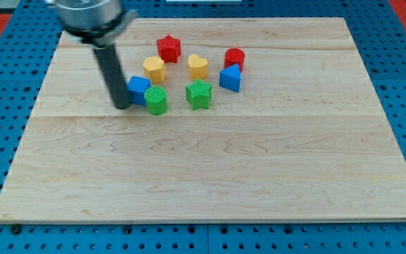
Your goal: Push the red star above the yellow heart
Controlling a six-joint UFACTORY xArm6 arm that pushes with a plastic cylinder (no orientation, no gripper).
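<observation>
The red star (168, 48) lies on the wooden board (210, 183) near the view's top, up and to the left of the yellow heart (197, 66). A yellow hexagon-like block (154, 68) sits just below the star, left of the heart. My tip (121, 106) rests on the board at the left side of a blue block (139, 89), touching or nearly touching it. It stands well below and left of the red star.
A green cylinder (156, 101) sits right of the blue block. A green star (199, 94) lies below the heart. A red cylinder (234, 58) and a blue triangular block (230, 78) sit to the heart's right. Blue pegboard surrounds the board.
</observation>
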